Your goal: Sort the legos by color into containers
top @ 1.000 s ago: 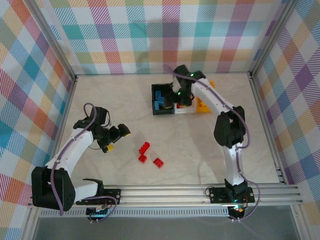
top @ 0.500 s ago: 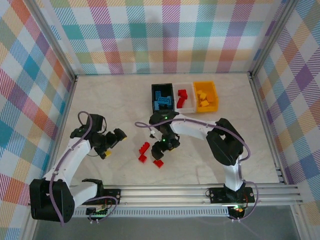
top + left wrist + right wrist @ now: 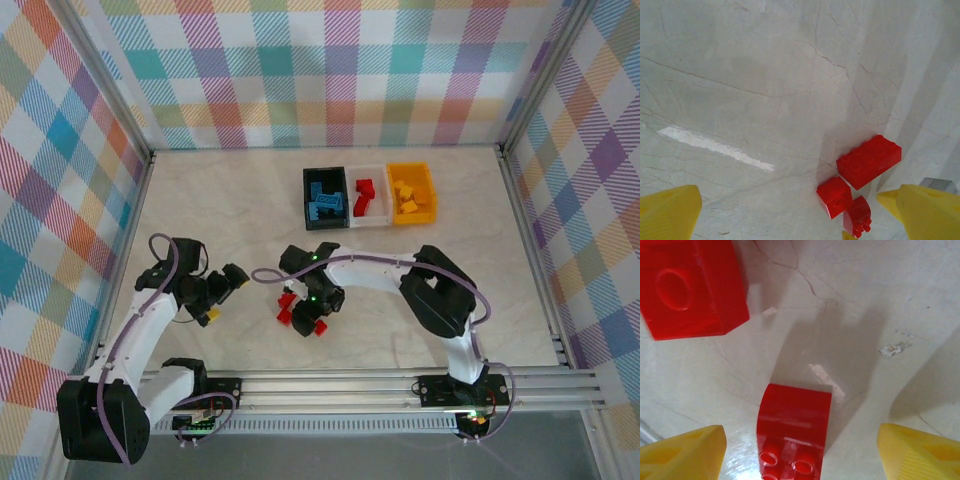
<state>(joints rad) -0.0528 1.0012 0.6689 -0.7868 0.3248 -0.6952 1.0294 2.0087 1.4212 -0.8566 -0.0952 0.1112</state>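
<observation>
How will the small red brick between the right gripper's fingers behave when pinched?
The small red plastic brick looks rigid, so it should keep its shape. Its glossy sloped face may slip when squeezed. Being blocky and resting on the pale marbled table, it would probably slide, not roll, if nudged.

Three containers, upper centre of the top view: black container [image 3: 326, 169], white container [image 3: 370, 166], orange container [image 3: 432, 190]. Three loose red legos: long brick [image 3: 869, 161], square brick [image 3: 834, 196], curved brick [image 3: 857, 223]. Binned bricks too small to count.
</observation>
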